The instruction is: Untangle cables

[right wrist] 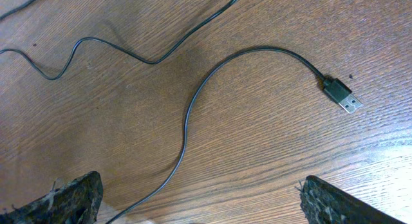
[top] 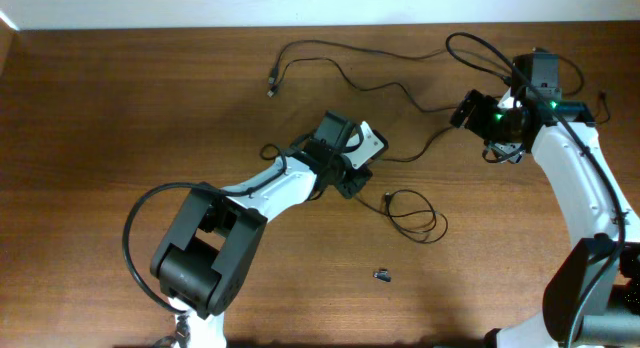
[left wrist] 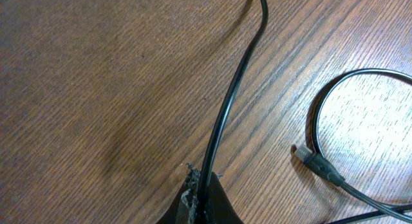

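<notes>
Thin black cables lie on the wooden table. One cable (top: 345, 73) runs from a plug (top: 272, 89) at the back across to the right arm. My left gripper (top: 352, 180) sits at the table's middle, shut on a cable (left wrist: 235, 82) that rises straight out from between its fingertips. Beside it lies a looped cable (top: 417, 214) with a small plug (left wrist: 316, 162). My right gripper (right wrist: 199, 205) hangs open over the table, and a cable (right wrist: 190, 114) ending in a USB plug (right wrist: 341, 96) runs between its fingers (right wrist: 67, 198) without touching them.
A tiny dark loose piece (top: 383, 276) lies near the front centre. Thick black robot cables curl at the left arm's base (top: 135, 238) and above the right arm (top: 480, 48). A pale wall edge (top: 200, 8) borders the table at the back.
</notes>
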